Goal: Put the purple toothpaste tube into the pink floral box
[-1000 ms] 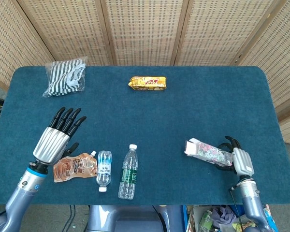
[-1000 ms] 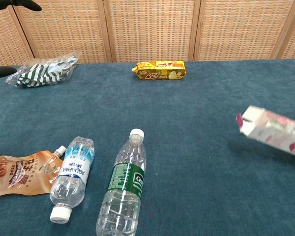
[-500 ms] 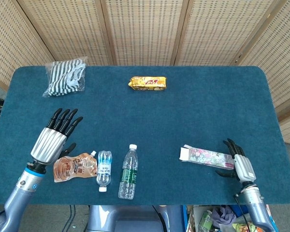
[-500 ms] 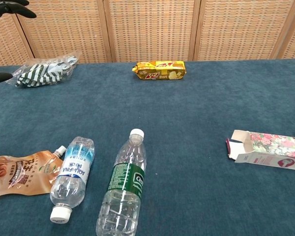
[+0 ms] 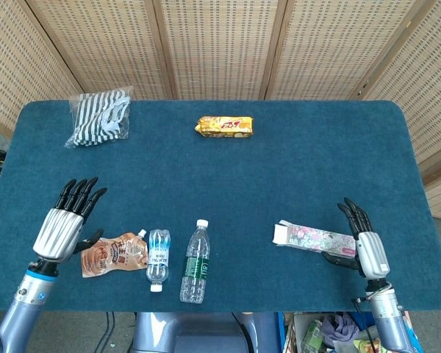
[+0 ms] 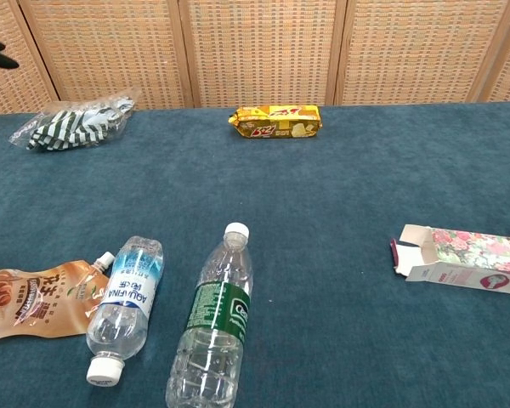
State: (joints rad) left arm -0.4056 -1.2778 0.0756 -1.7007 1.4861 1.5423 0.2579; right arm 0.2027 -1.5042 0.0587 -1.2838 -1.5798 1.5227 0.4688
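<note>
Pink floral box (image 5: 312, 237) lies flat, long axis left-right, open flap away from right hand (image 5: 363, 246), which is at its closed end, fingers spread, empty. Left hand (image 5: 62, 223) open, far. Purple toothpaste tube: maybe inside, can't confirm.

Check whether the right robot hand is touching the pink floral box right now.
Cannot tell. In the head view the right robot hand is at the end of the pink floral box, fingers spread, with no plain gap or contact; the chest view crops it.
</note>
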